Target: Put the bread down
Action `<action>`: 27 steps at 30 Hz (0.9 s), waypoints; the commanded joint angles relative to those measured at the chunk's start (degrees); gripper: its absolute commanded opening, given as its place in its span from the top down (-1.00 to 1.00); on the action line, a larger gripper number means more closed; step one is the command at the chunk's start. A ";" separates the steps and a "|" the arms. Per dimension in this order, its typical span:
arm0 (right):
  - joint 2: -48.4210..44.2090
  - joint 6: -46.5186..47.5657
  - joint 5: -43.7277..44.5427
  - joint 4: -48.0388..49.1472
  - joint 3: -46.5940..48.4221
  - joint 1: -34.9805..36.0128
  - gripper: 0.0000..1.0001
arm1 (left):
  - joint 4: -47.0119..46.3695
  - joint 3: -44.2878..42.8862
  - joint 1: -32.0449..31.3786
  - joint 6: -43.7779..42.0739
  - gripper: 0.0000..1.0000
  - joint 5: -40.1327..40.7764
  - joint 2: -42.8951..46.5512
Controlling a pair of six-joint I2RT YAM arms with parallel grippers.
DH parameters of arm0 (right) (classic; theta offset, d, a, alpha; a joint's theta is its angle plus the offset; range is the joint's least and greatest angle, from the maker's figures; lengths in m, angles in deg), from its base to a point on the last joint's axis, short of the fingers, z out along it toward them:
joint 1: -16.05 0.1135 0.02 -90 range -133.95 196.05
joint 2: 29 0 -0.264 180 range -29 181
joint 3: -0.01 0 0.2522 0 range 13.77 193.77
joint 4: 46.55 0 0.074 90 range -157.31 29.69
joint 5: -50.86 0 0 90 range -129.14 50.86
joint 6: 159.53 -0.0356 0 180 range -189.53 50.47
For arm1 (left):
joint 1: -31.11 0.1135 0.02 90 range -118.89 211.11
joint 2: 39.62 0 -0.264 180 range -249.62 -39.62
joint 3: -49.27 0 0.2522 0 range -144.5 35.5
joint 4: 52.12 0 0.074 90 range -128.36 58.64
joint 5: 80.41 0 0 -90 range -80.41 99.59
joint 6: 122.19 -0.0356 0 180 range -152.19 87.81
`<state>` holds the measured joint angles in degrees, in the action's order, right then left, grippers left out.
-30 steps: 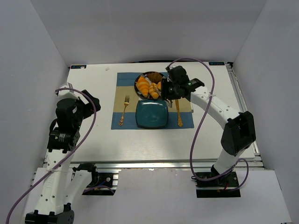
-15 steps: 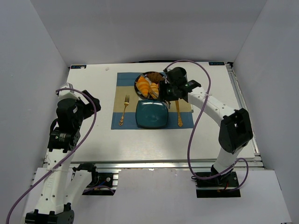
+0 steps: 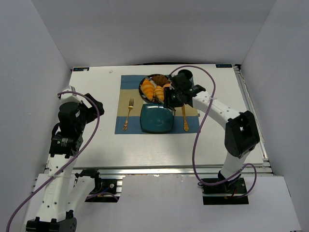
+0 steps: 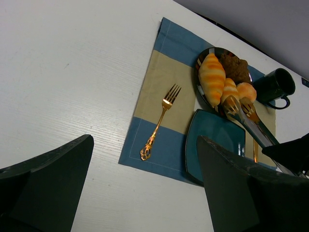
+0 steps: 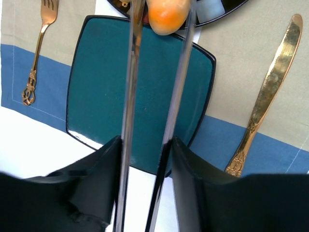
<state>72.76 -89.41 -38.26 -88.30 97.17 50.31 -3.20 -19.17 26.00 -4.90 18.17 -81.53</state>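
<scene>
The right hand [image 5: 146, 145] is clamped on a pair of metal tongs [image 5: 126, 96], its two dark fingers pressing the tong arms from outside. The tongs run straight out ahead of the hand, over a teal square plate [image 5: 96, 87] beneath them, to the near rim of a round dark plate [image 4: 198, 79]. The bread [image 4: 230, 90] lies on that dark plate, out at the tong tips and well ahead of the hand. Its rounded near end sits between the two tips, though whether the tips press it cannot be told. As the hand faces it, a larger orange roll [image 4: 212, 79] lies just left of the bread and a small bun [image 4: 246, 91] just right. A gold knife [image 5: 265, 96] lies to the right of the hand, a gold fork [image 5: 39, 43] to its left. The left hand [image 4: 145, 145] hangs over the white worktop [image 4: 72, 72], well apart from the plates, fingers spread wide with nothing between them
</scene>
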 commanded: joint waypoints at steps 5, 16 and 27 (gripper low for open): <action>-0.24 -0.86 -2.38 2.59 0.01 0.37 0.28 | -0.35 0.10 -0.17 -0.13 -0.96 0.56 0.07; -8.05 -1.92 -1.24 -1.28 3.27 0.37 0.41 | -0.18 -0.96 -0.17 -0.39 -0.96 0.56 -0.45; -20.80 -1.48 1.57 -3.30 -9.20 5.11 0.41 | 0.70 -0.70 -0.17 -0.13 -0.96 0.65 0.86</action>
<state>54.25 -90.96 -38.23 -91.01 91.74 52.98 -2.74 -19.17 26.00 -4.95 18.21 -81.97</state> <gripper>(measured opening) 0.372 0.983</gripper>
